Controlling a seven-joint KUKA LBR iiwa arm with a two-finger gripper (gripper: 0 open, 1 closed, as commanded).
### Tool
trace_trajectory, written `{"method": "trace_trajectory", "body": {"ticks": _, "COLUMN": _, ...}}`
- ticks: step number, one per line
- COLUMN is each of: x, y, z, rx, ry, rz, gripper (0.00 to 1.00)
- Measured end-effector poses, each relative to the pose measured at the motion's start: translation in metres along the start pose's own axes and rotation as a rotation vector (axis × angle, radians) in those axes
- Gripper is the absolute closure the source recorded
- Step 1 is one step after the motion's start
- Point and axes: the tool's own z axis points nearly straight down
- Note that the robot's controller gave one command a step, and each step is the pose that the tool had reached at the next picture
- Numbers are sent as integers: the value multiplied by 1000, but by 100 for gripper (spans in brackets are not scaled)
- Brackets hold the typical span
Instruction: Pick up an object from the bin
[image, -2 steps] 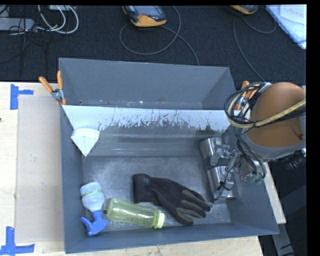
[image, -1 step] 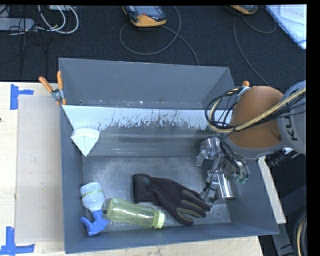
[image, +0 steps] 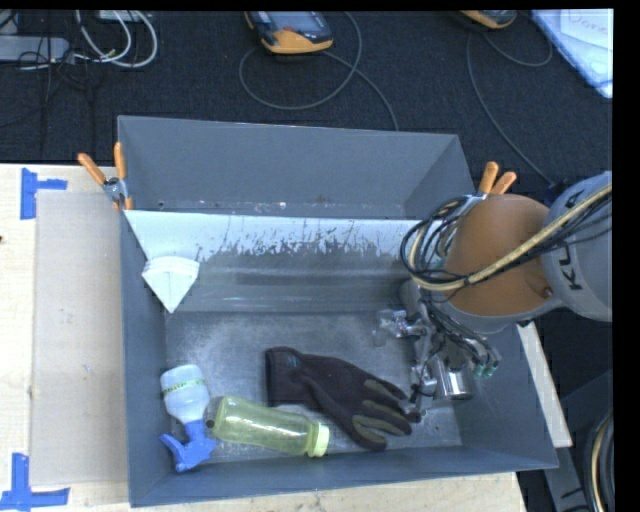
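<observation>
My gripper hangs low at the right side of the bin floor, under the orange wrist cover. Its tip is at the fingertip end of a black glove, which lies flat across the middle of the floor with its cuff to the left. I cannot tell whether the tip touches the glove. A pale green plastic bottle lies on its side just in front of the glove, near the bin's front wall.
A white bottle with a blue trigger part lies in the front left corner, touching the green bottle's end. A white folded paper cone rests against the left wall further back. The arm and its cables fill the bin's right side.
</observation>
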Motion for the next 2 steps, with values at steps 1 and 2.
{"method": "trace_trajectory", "body": {"ticks": 1, "x": 11, "y": 26, "z": 35, "rx": 1, "ry": 3, "rz": -183, "gripper": 0}}
{"method": "trace_trajectory", "body": {"ticks": 2, "x": 8, "y": 51, "z": 55, "rx": -1, "ry": 0, "rz": -75, "gripper": 100}}
